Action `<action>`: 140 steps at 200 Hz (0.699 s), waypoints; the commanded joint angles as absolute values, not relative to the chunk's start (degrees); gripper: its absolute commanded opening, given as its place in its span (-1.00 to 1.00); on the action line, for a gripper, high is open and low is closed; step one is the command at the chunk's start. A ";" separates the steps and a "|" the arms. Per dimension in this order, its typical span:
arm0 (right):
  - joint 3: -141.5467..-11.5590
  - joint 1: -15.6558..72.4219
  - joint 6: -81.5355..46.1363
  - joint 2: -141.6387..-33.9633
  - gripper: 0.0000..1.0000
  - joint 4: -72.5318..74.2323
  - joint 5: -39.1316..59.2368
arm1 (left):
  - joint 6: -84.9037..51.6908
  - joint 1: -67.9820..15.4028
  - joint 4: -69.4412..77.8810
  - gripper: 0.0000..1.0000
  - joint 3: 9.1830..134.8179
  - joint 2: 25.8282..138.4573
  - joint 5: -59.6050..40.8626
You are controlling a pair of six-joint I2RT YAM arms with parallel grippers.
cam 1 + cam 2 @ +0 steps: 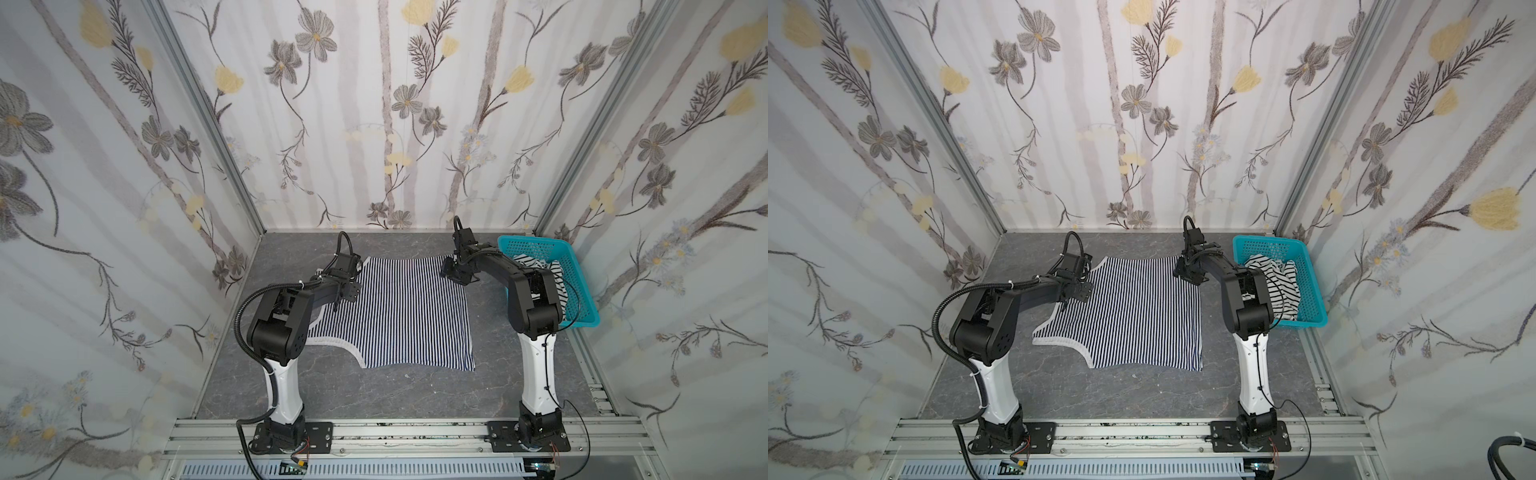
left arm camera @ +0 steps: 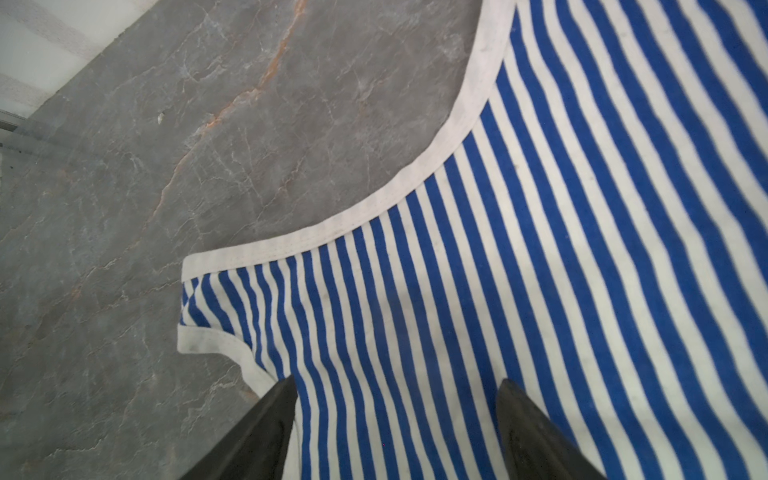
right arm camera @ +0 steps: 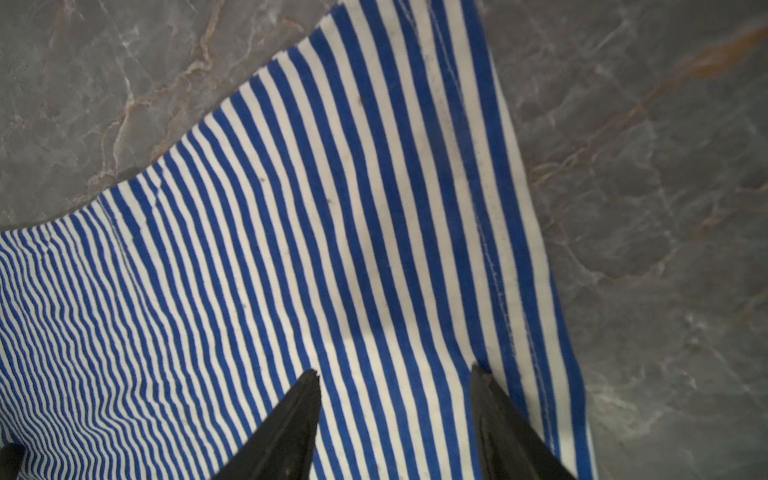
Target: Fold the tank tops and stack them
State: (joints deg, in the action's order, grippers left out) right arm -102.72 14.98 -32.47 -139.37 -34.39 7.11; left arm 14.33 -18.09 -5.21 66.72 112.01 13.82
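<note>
Fine-striped tank top point(image 1: 407, 311) flat on bench point(image 1: 374, 399) under 2 claws; left claw point(image 2: 397, 386) wide apart, empty, above strap end; right claw point(image 3: 395, 374) partly apart, empty, above hem corner; wide-striped tank top point(image 1: 1273, 282) in basket point(image 1: 1308, 286) beside right claw.

Tank top point(image 1: 411, 311) soft cloth; table point(image 1: 374, 395) matt stone-look.
</note>
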 commanded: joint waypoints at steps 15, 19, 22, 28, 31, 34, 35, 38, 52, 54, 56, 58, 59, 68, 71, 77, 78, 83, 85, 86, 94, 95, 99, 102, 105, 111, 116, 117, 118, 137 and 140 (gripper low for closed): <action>-102.37 15.46 -30.69 -138.21 0.18 -38.65 7.36 | 14.74 -18.02 -11.34 0.55 68.45 114.15 15.52; -101.78 15.57 -30.49 -137.38 0.18 -38.38 7.50 | 14.84 -18.01 -11.33 0.55 68.80 114.39 15.63; -101.21 15.68 -30.38 -136.58 0.18 -38.09 7.66 | 14.92 -18.01 -11.31 0.55 69.04 114.57 15.64; -99.96 16.02 -30.16 -134.73 0.18 -37.26 8.04 | 15.09 -18.02 -11.33 0.55 69.52 114.78 15.64; -99.26 16.08 -30.06 -133.76 0.19 -36.89 8.09 | 15.11 -18.00 -11.34 0.55 69.79 114.81 15.64; -98.71 16.30 -29.99 -132.71 0.19 -36.59 8.16 | 15.12 -17.95 -11.34 0.55 70.02 114.82 15.58; -98.48 16.33 -29.94 -132.36 0.19 -36.53 8.17 | 15.12 -17.98 -11.34 0.55 70.08 114.76 15.57; -97.85 16.54 -29.98 -131.31 0.19 -36.33 8.03 | 15.12 -17.97 -11.34 0.55 70.28 114.72 15.38; -94.69 17.38 -29.99 -125.84 0.20 -35.38 6.86 | 15.28 -18.06 -11.34 0.56 71.08 113.48 14.88; -94.16 17.51 -30.11 -125.04 0.21 -35.17 6.72 | 15.29 -17.98 -11.38 0.56 71.19 113.25 14.79; -93.57 17.65 -30.18 -124.23 0.21 -35.01 6.58 | 15.29 -18.01 -11.37 0.56 71.26 112.95 14.77; -93.00 17.77 -30.26 -123.34 0.21 -34.85 6.48 | 15.29 -18.02 -11.41 0.56 71.32 112.66 14.70; -92.69 17.85 -30.29 -123.11 0.21 -34.79 6.45 | 15.34 -18.06 -11.42 0.56 71.34 112.53 14.69; -89.59 18.32 -30.84 -118.96 0.21 -33.88 5.59 | 15.51 -18.15 -11.49 0.56 71.33 110.88 14.38; -88.32 18.46 -31.08 -117.90 0.21 -33.60 5.28 | 15.62 -18.18 -11.51 0.57 71.29 110.31 14.27; -85.86 18.76 -31.65 -114.97 0.21 -32.88 4.73 | 15.79 -18.40 -11.51 0.57 70.85 108.86 14.02; -85.38 18.78 -31.82 -114.52 0.21 -32.74 4.65 | 15.81 -18.43 -11.51 0.57 70.80 108.66 14.00; -83.03 19.05 -32.27 -112.30 0.22 -31.96 4.57 | 15.97 -18.50 -11.51 0.57 70.33 107.51 13.74; -81.97 19.13 -32.57 -111.44 0.22 -31.61 4.61 | 15.99 -18.56 -11.51 0.58 70.12 107.01 13.56; -81.42 19.19 -32.63 -110.96 0.22 -31.45 4.64 | 16.04 -18.64 -11.51 0.58 70.00 106.77 13.55; -76.81 19.43 -33.67 -107.34 0.21 -29.83 4.91 | 16.23 -18.86 -11.43 0.58 68.92 104.81 12.86; -76.51 19.47 -33.93 -106.89 0.21 -29.59 4.96 | 16.25 -18.92 -11.43 0.58 68.82 104.61 12.76; -73.64 19.55 -34.71 -105.09 0.21 -28.59 5.18 | 16.32 -19.01 -11.43 0.58 68.18 103.66 12.46; -71.62 19.71 -35.23 -103.60 0.21 -27.78 5.31 | 16.34 -19.06 -11.43 0.58 67.62 102.88 12.09; -69.64 19.73 -35.62 -102.18 0.20 -26.92 5.54 | 16.35 -19.14 -11.38 0.58 67.09 102.22 11.78; -65.64 20.07 -36.69 -99.37 0.20 -25.31 5.86 | 16.43 -19.23 -11.42 0.59 66.10 100.85 11.14; -62.54 20.36 -37.41 -97.08 0.20 -24.18 5.98 | 16.52 -19.40 -11.43 0.59 65.02 99.67 10.66; -61.94 20.42 -37.56 -96.57 0.20 -23.95 6.02 | 16.52 -19.37 -11.43 0.59 64.81 99.45 10.56; -61.34 20.54 -37.72 -96.10 0.19 -23.75 6.04 | 16.57 -19.44 -11.38 0.59 64.62 99.25 10.51; -51.26 23.11 -40.57 -87.30 0.17 -20.62 5.34 | 17.58 -19.71 -11.33 0.61 60.56 95.33 8.19; -49.85 23.50 -41.05 -86.22 0.16 -20.31 5.31 | 17.78 -19.73 -11.32 0.61 59.91 94.71 7.84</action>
State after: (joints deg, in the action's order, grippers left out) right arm -58.26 21.28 -36.07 -93.60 -27.33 5.63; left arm 16.38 -19.57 -10.96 63.29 98.28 11.35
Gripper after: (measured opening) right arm 0.587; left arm 0.804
